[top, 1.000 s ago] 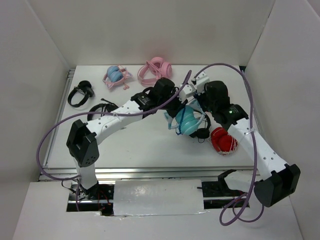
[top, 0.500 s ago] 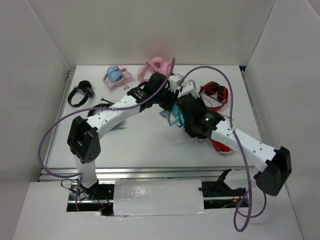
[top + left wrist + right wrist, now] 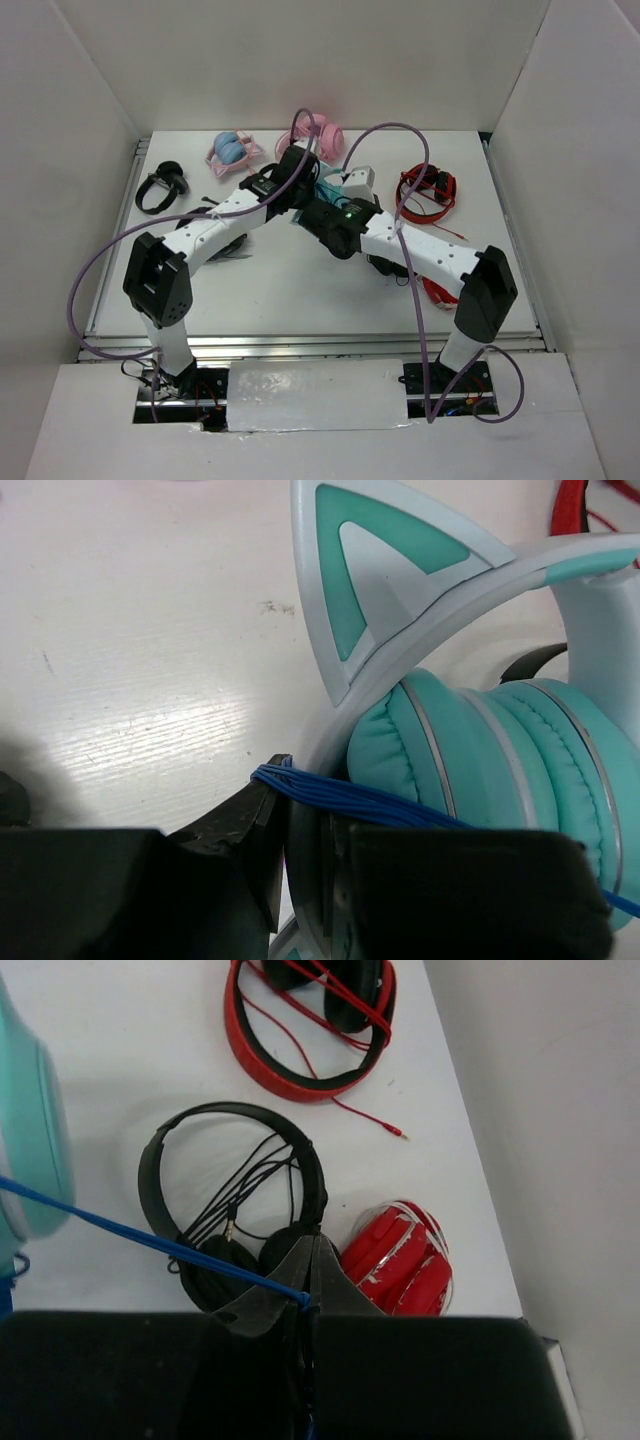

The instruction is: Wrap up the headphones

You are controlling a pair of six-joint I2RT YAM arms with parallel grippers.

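**A:** Where are the headphones sitting now?

**B:** Between the left jaws, which are clenching the pale headband. Several turns of the blue cable are lying across it right at the jaw tips.

**A:** And the right jaws?

**B:** They are pinching the cable's free run, which is stretching taut from the teal cup to their tips. Over the last second the right arm has been swinging from the far right across toward the left arm. I judge another turn is being laid on and the wrapping is well along.

**A:** Anything crowding them?

**B:** Just below the right jaws a black pair is lying with its cord loose. A folded red pair is sitting beside it, and a red-banded pair is lying beyond. That loose cord could be catching the taut cable, and the arms are crossing closely.
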